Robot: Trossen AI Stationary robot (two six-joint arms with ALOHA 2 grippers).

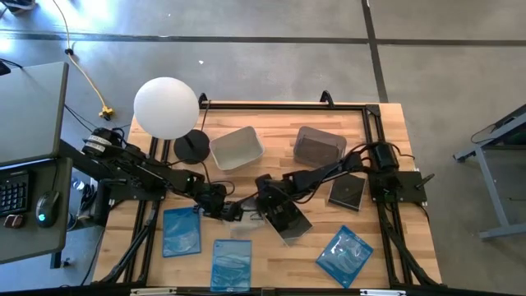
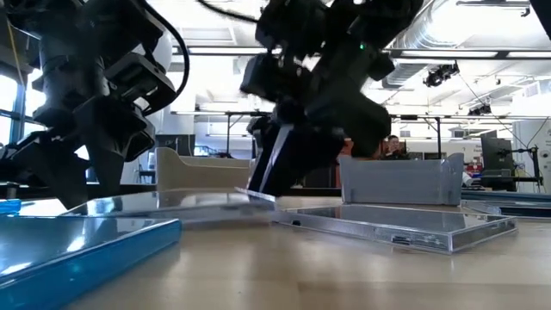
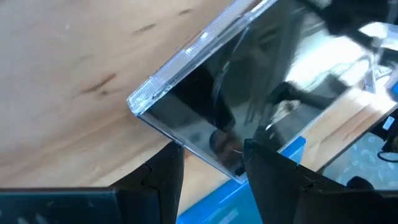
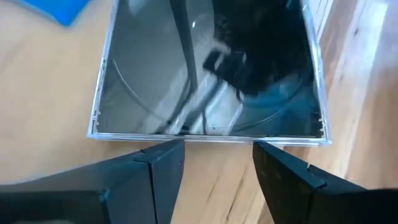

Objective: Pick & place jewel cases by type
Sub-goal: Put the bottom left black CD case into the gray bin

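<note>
A square black jewel case (image 1: 289,224) lies flat on the table's middle, between my two grippers. My left gripper (image 1: 233,211) is open at the case's left. In the left wrist view one clear-rimmed edge of the case (image 3: 205,152) runs just past the gripper (image 3: 211,171). My right gripper (image 1: 278,207) is open beside the case. Its fingers (image 4: 211,165) stand short of the near edge of the case (image 4: 211,74). A second black case (image 1: 347,191) lies farther right. Three blue cases (image 1: 181,231) (image 1: 232,263) (image 1: 343,256) lie flat along the near side. My left gripper has the case's edge (image 3: 205,152) right at its open fingertips (image 3: 171,158), reaching down at a slant from the table's left. Whether they touch it, I cannot tell.
Two deep tubs, one light (image 1: 237,148) and one grey (image 1: 319,146), stand on the far half of the table. A white globe lamp on a black base (image 1: 167,107) sits at the far left. Both arms cross the table's middle. A bare strip of wood lies between the blue cases.
</note>
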